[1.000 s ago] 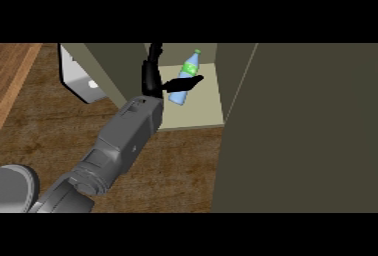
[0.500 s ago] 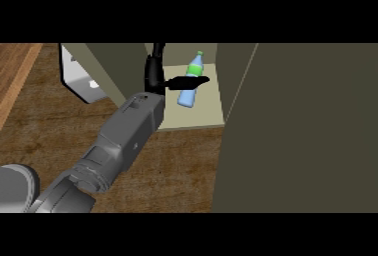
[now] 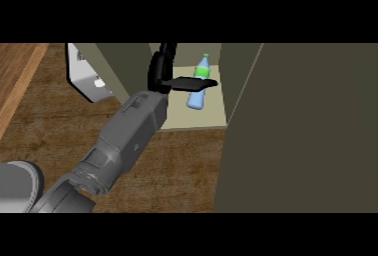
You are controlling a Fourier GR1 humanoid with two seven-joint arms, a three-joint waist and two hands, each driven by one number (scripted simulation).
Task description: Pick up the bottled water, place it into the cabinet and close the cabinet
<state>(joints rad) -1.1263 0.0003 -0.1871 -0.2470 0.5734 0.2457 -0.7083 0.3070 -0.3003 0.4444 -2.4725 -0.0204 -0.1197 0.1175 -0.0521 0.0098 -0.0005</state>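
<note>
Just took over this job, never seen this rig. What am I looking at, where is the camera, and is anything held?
There is one view, from the robot's head, looking steeply down at a wooden counter. The grey forearm coming from the lower left ends in the black left hand. It reaches into an open cabinet, fingers and thumb open beside the bottled water, a blue bottle with a green cap, slightly tilted over the pale shelf. Whether its base rests there, I cannot tell. The right hand is out of view. The white panel at left may be the cabinet's door.
</note>
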